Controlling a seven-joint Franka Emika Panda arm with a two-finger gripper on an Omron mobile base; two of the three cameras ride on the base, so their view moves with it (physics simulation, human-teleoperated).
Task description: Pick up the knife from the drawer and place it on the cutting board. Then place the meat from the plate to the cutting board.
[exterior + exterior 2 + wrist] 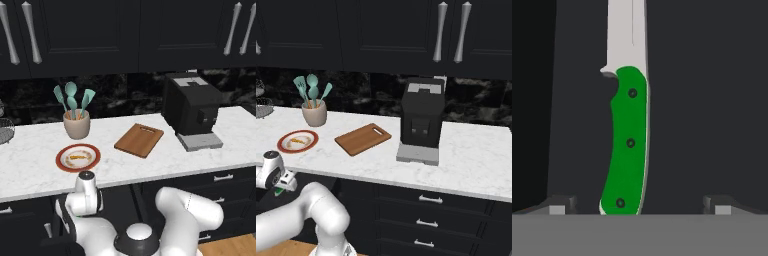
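Note:
The knife [628,145] lies lengthwise on the dark floor of the drawer [702,125], its bright green handle near me and its silver blade pointing away. My gripper [639,207] hangs right above it, open, with one fingertip on each side of the handle end and not touching it. The hand [86,194] is low, below the counter edge; a bit of green knife [279,191] shows under it. On the counter, the brown cutting board [139,140] [363,139] lies bare. The plate [60,160] [282,145] holds the orange-brown meat [76,157] [297,141].
A beige cup of teal spatulas [76,124] [314,115] stands behind the plate. A black coffee machine [192,110] [422,122] sits right of the board. Shut drawers with silver handles [426,200] fill the cabinet to the right.

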